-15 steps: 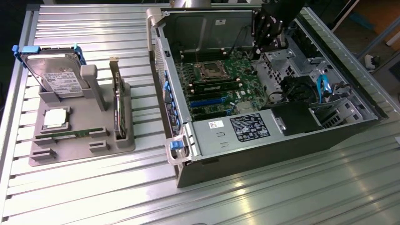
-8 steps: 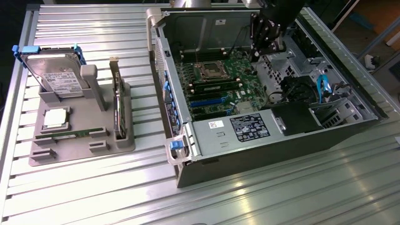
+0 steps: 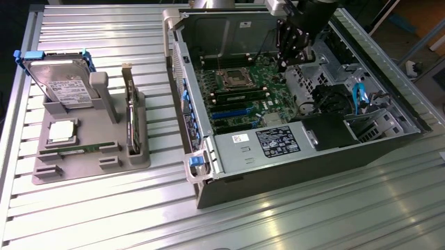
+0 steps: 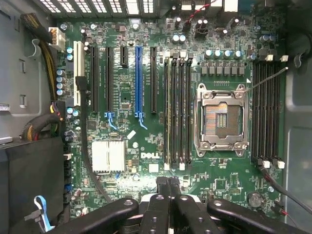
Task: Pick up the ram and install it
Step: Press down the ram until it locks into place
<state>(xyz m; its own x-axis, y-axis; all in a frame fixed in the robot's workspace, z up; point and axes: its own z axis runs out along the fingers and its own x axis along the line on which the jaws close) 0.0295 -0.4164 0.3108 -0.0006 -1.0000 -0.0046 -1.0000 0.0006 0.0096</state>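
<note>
While the gripper (image 4: 168, 182) hangs closed above the "DELL" motherboard (image 4: 158, 134), the ram (image 3: 81, 149) lies on the grey tray (image 3: 87, 167)

Green motherboard (image 4: 146, 141) inside open computer case, seen straight on. CPU socket (image 4: 220, 119), metal-framed, uncovered. Black memory slots (image 4: 178, 109) just beside socket; second bank (image 4: 267, 112) on socket's opposite side. Long expansion slots (image 4: 139, 80), one blue, beyond first bank from socket. Black claw (image 4: 168, 184) near first bank's end, fingertips pressed together.
</note>
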